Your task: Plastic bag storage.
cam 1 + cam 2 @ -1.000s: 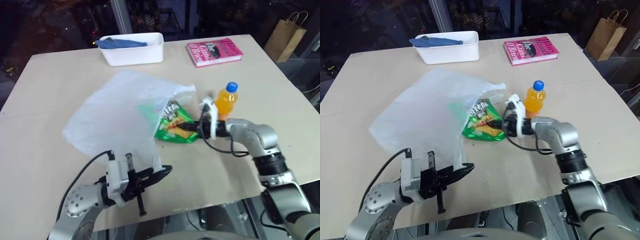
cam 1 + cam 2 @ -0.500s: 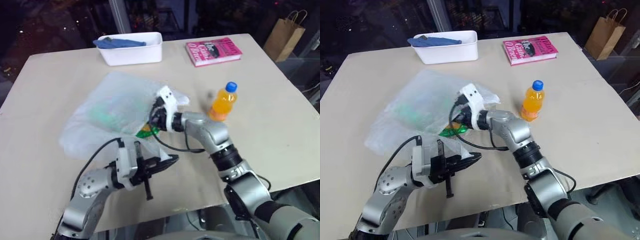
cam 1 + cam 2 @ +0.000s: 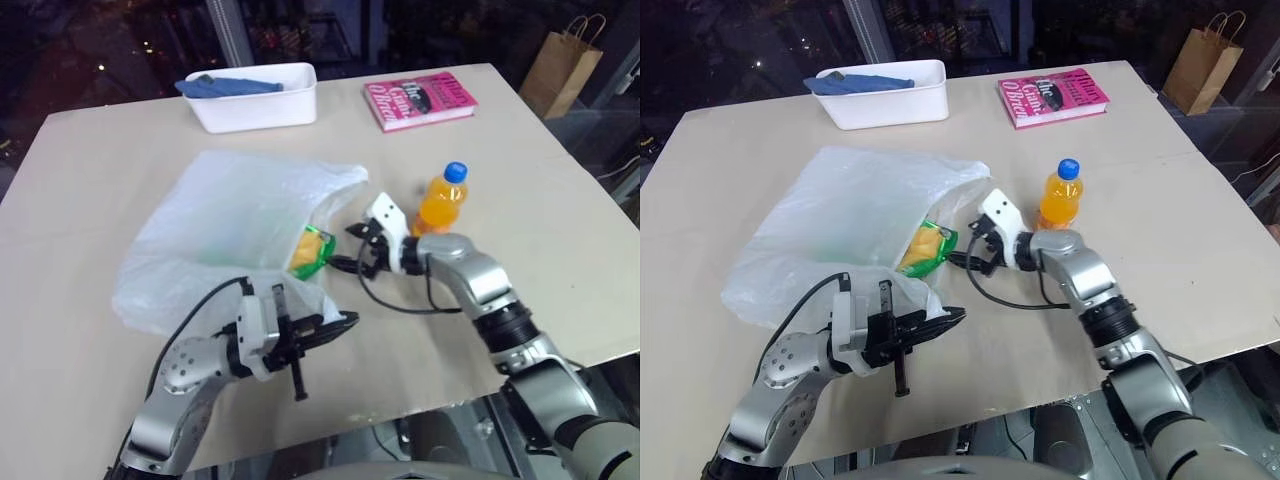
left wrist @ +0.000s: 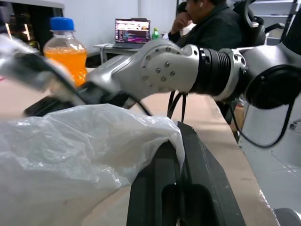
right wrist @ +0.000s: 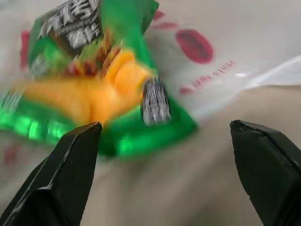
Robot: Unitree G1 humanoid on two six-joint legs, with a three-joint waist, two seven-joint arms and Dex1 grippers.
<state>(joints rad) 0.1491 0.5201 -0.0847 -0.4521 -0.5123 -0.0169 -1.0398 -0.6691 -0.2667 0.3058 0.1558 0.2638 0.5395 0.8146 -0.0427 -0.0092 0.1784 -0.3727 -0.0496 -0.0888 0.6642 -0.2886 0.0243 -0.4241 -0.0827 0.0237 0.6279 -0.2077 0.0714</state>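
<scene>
You see a thin, crinkly, translucent white plastic bag (image 3: 235, 235) with a faint sheen, lying on a matt, pale wooden-looking table (image 3: 90, 180). The chips packet (image 3: 311, 250) is glossy foil-like plastic, green and orange. You find the bottle (image 3: 442, 200) clear smooth plastic with a blue cap, the tub (image 3: 255, 98) smooth white plastic holding blue cloth (image 3: 225, 86), the book (image 3: 420, 98) glossy pink, and the paper bag (image 3: 560, 65) matt brown.

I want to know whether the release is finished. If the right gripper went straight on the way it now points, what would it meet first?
Probably the green chips packet, lying in the mouth of the plastic bag. The right gripper is open, aimed at it with a gap between, though depth is unclear.
</scene>
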